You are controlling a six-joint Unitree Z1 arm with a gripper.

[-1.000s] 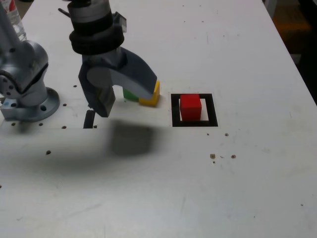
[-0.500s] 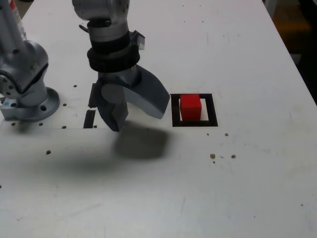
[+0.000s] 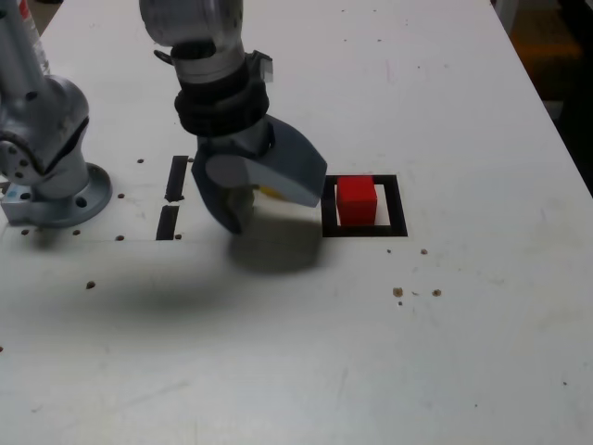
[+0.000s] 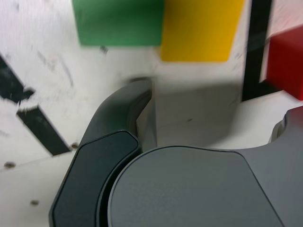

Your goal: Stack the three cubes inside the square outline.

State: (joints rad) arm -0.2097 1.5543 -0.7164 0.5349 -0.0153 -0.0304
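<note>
Wrist view alone shows green cube [image 4: 118,21] touching yellow cube [image 4: 201,28].

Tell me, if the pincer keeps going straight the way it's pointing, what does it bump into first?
Probably the yellow cube. In the wrist view it sits right ahead of the open pincer, touching the green cube beside it. The red cube is off to one side, in the square outline. Depth is hard to judge.

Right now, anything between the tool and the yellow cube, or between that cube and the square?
Nothing visible. In the wrist view the yellow cube sits just ahead of the open tool, bare table between. The green cube touches its far side, away from the square. The red cube already sits inside it.
</note>
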